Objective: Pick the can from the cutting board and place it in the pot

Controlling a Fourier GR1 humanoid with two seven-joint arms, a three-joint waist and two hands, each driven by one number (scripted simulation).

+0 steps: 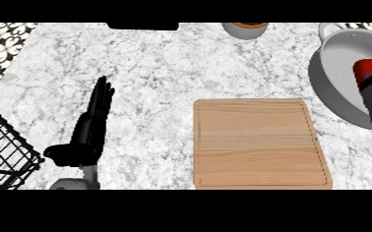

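Over pot (pixel 335 59): can (pixel 362 72); cutting board (pixel 260 143) bare.

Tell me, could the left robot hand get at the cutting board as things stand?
Probably yes. The left robot hand rests open on the bare counter just left of the cutting board, with nothing lying between them, and the board's top is bare.

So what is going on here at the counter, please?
The robot is moving a can from the cutting board to the pot. The cutting board now holds nothing, and the red can is over the pot at the right edge, with something dark below it, perhaps the right hand. The left hand rests open on the counter's left side, fingers straight.
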